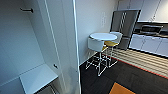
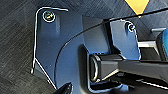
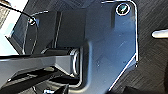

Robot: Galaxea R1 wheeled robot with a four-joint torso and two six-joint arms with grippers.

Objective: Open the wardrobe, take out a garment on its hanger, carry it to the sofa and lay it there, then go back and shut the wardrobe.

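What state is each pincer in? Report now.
Left pincer: open.
Right pincer: open.

A round white table [image 1: 103, 36] is seen against a pale wall [image 1: 90, 20]. Two white stools [image 1: 96, 47] with yellow seats are set at the table. Beyond the table, a steel refrigerator [image 1: 125, 25] and white kitchen cabinets [image 1: 150, 43] are placed. Dark carpet [image 1: 130, 77] with an orange patch [image 1: 122, 89] is laid below the table.

Kitchen corner past the white wall.
A round table [image 1: 103, 36] stands between two stools [image 1: 96, 46], near a steel fridge [image 1: 125, 27] and white cabinets [image 1: 150, 45].
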